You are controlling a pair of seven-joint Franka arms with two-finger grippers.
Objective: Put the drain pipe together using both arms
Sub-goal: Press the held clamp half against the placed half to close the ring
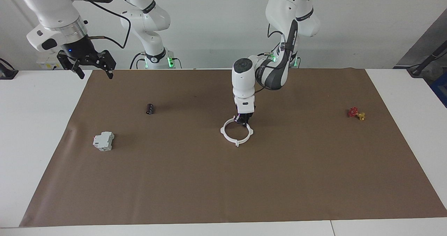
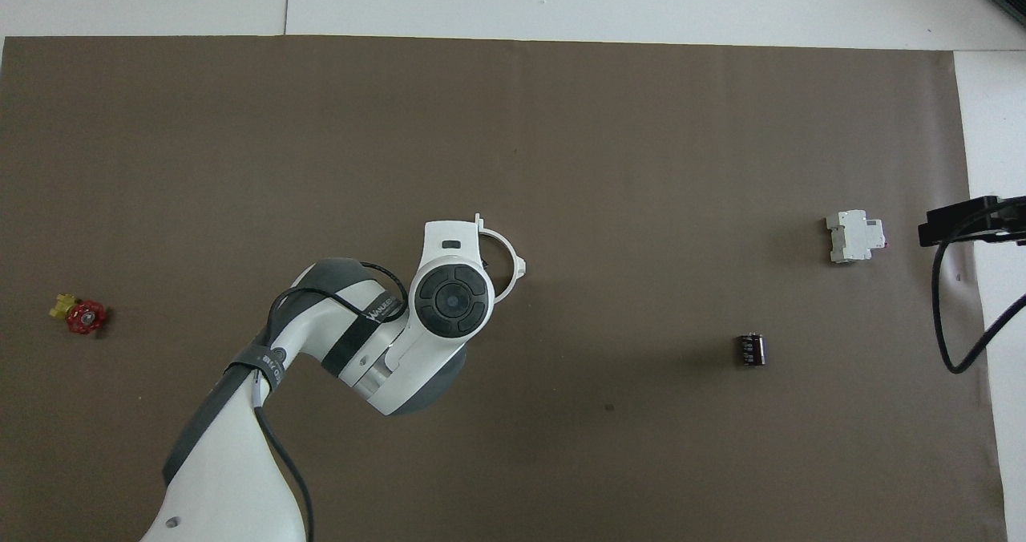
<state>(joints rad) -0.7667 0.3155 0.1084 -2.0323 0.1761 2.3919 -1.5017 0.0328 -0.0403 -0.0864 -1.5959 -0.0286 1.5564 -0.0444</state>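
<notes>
The drain pipe (image 1: 236,132), two thin white plastic arcs with small end tabs, already lies as one closed flat ring at the middle of the brown paper mat (image 1: 223,180), well apart from every table edge, so the joining looks nearly or fully done. The left gripper (image 1: 243,119) is down at the ring's rim nearest the robots; whether its jaws grip it I cannot tell. The right gripper (image 1: 92,65) waits, jaws spread and empty, above the right side of the mat.
</notes>
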